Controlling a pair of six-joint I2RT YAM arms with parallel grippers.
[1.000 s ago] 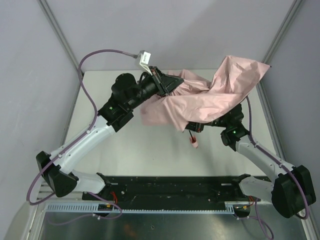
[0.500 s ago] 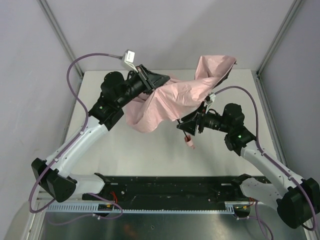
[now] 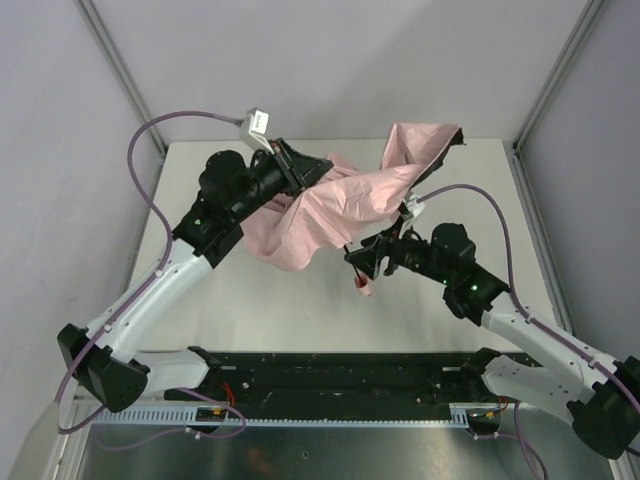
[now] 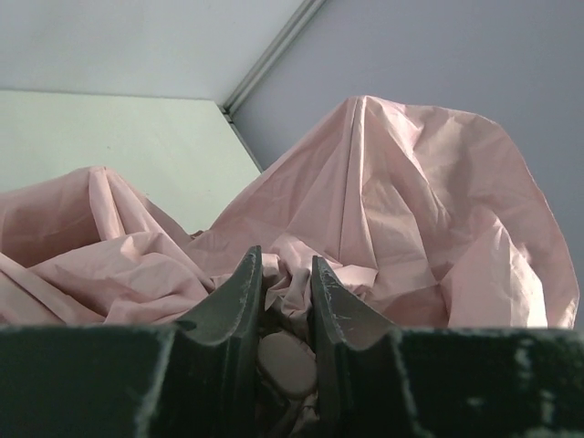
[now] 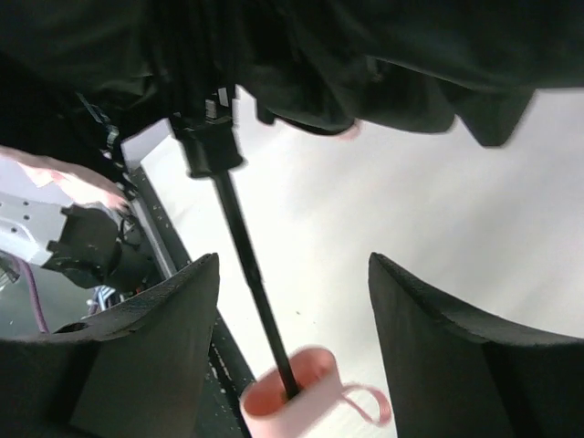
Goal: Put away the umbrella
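Note:
The umbrella hangs above the table, its pale pink fabric loose and crumpled. My left gripper is shut on the top of it; in the left wrist view the jaws pinch bunched fabric and a pink oval cap. The thin black shaft runs down to the small pink handle with its wrist loop. My right gripper stands open around the shaft, which passes nearer its left finger without being clamped. The handle hangs just below the right gripper.
The white table lies below, with grey walls and metal frame posts around it. A black rail with the arm bases runs along the near edge.
My right gripper has let go of the shaft and opened wide. The left arm carried the umbrella leftward, and the fabric has slid off the right arm.

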